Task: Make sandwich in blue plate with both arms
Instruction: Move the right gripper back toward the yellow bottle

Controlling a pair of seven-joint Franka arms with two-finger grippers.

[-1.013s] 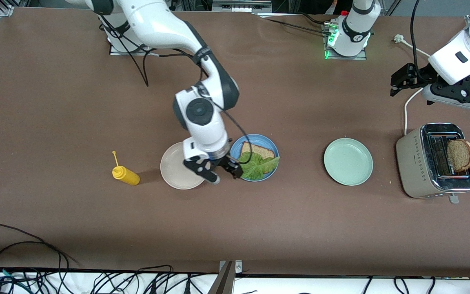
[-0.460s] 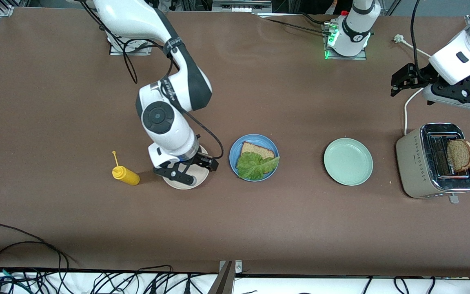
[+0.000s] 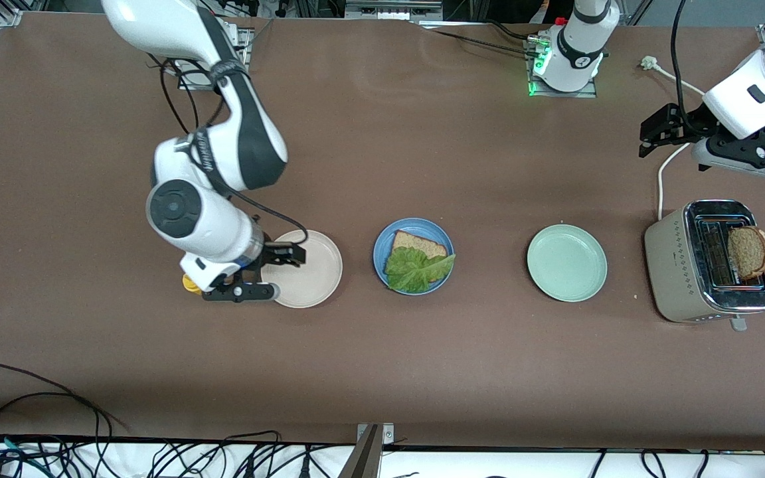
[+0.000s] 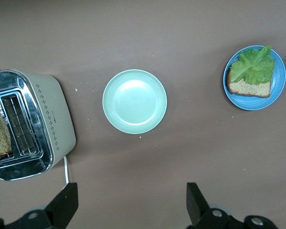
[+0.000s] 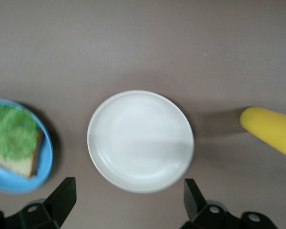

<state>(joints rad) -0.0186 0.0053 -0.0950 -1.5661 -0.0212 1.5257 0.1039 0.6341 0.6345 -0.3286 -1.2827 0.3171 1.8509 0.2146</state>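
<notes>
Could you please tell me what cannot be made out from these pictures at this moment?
- Yellow bottle: front view, mostly hidden under the right gripper; right wrist view cuts it at the edge.
- Bread slice in the toaster: its lower part sits inside the slot; left wrist view cuts it off.
- Bread on the blue plate: partly covered by the lettuce.
- Left gripper: rear parts of the fingers cropped in the left wrist view.

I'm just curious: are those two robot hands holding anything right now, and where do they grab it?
Nothing is held. The right pincer is open over the beige plate's edge; the left pincer is open near the toaster.
</notes>
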